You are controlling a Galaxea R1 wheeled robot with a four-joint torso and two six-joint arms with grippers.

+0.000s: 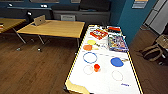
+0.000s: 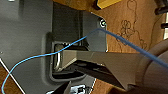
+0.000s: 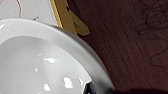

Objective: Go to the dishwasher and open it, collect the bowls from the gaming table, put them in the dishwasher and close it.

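A long white-topped table (image 1: 105,82) with a yellow rim stands right in front of me in the head view. On it lie a blue ring (image 1: 90,57), a blue disc (image 1: 117,61), a small orange cup (image 1: 96,67) and two pale round outlines (image 1: 88,69); I cannot tell whether those are bowls. In the right wrist view a glossy white bowl (image 3: 37,62) looms very close, above the table's yellow edge (image 3: 62,20). It is held in my right gripper. The dishwasher is out of view.
Board game boxes (image 1: 117,43), an orange disc (image 1: 87,47) and a yellow disc (image 1: 91,42) crowd the table's far end. A wooden desk (image 1: 55,28) with a laptop (image 1: 39,20) stands to the left. A bag (image 1: 151,52) lies on the wooden floor at right.
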